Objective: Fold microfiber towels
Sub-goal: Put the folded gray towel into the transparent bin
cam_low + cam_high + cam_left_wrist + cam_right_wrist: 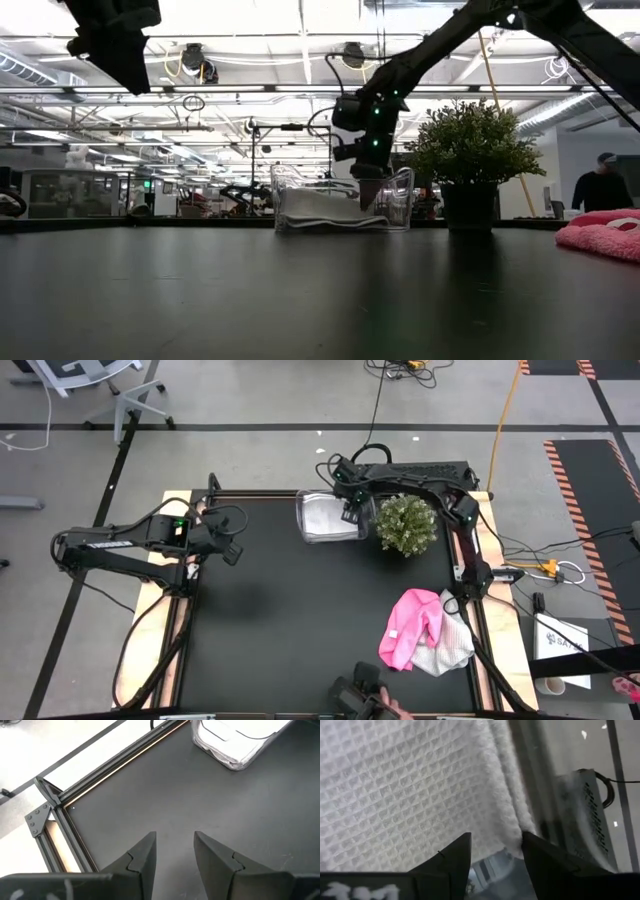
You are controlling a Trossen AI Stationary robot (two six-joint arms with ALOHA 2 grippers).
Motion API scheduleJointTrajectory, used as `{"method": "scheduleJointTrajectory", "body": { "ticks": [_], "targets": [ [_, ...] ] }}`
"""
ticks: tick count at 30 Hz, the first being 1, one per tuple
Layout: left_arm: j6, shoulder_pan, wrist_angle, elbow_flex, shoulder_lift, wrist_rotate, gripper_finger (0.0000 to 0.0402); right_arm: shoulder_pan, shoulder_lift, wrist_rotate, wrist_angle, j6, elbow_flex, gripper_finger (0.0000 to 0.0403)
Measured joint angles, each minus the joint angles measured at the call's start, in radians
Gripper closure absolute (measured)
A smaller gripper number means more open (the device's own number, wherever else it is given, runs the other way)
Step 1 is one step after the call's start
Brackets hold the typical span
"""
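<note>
A white waffle-weave towel lies folded inside the clear bin at the table's far middle. My right gripper reaches down into the bin's right part, open, its fingers over the towel's thick edge. A pink towel lies crumpled at the near right, partly on top of a pale grey towel. My left gripper hangs open above the bare mat at the far left, nothing between its fingers. My right gripper comes at the white towel's edge from above, slanting down into the bin. Its fingers stand apart, and I cannot tell whether their tips touch the cloth.
A potted green plant stands right beside the bin, close to my right arm. A dark camera mount sits at the near edge. Bare black mat stretches across the middle and left. A person stands far off in the room.
</note>
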Motion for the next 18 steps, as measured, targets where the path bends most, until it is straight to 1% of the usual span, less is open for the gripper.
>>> {"method": "scheduleJointTrajectory", "body": {
  "ticks": [4, 7, 10, 14, 15, 18],
  "targets": [
    [-0.030, 0.000, 0.000, 0.000, 0.000, 0.000, 0.0270, 0.001, 0.015, 0.000, 0.006, -0.017, 0.000, 0.0234],
    [-0.048, 0.000, 0.000, 0.000, 0.000, 0.000, 0.0270, 0.001, 0.014, 0.003, 0.009, -0.023, 0.000, 0.0249],
    [-0.057, 0.000, 0.002, 0.000, 0.000, 0.000, 0.0270, 0.001, 0.008, 0.003, 0.009, -0.036, 0.000, 0.0291],
    [-0.062, 0.000, 0.013, 0.000, 0.000, -0.002, 0.0270, 0.004, 0.005, -0.001, -0.004, -0.052, 0.000, 0.0376],
    [-0.062, 0.000, 0.016, 0.000, 0.000, -0.006, 0.0270, 0.007, 0.005, -0.004, -0.010, -0.055, 0.000, 0.0389],
    [-0.069, 0.000, 0.023, 0.000, 0.000, -0.019, 0.0270, 0.018, 0.005, -0.028, -0.024, -0.064, 0.000, 0.0394]
  ]
}}
